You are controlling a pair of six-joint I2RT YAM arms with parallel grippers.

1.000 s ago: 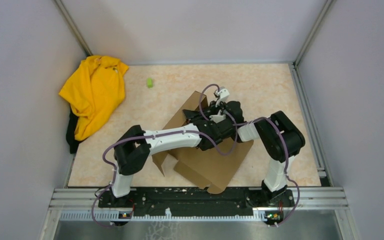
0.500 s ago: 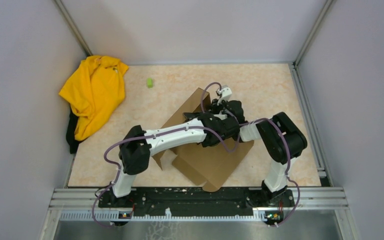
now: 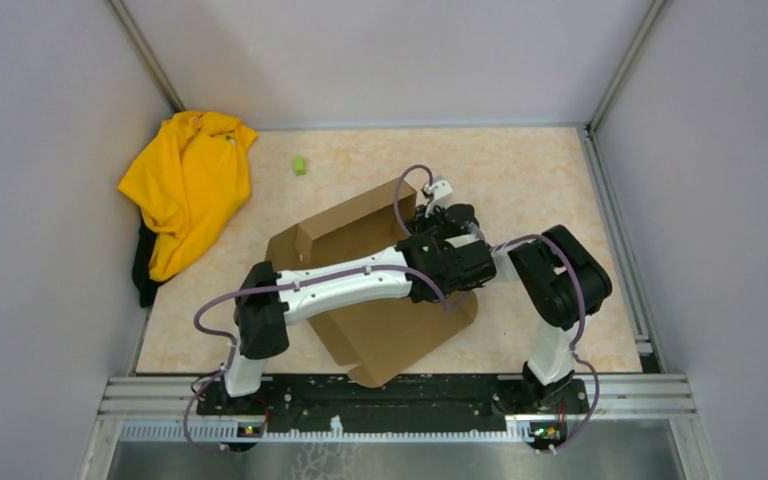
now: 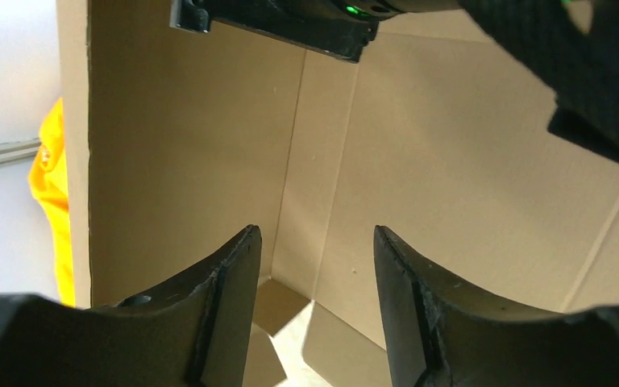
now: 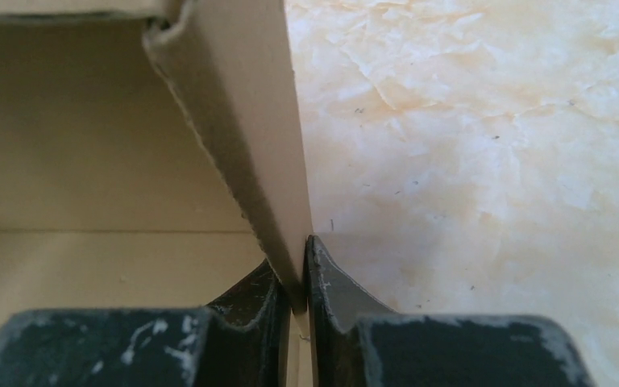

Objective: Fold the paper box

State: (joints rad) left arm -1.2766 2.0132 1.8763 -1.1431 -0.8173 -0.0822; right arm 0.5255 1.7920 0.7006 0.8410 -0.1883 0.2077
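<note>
Top external view is showing the paper box (image 3: 390, 338) lying mid-table (image 3: 550, 170) toward the near edge, shifted left since a second ago, with a far wall still standing, so folding is under way. The right gripper (image 5: 306, 250) is pinching a wall edge; the left gripper (image 4: 314, 238) is hanging spread and empty.

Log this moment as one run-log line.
task: fold paper box | right gripper: shut on box wall edge | left gripper: open, empty, facing inner corner

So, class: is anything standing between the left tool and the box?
Nothing visible. The open left tool faces the box inner wall with only air between; the right tool is clamped on a wall edge.
</note>
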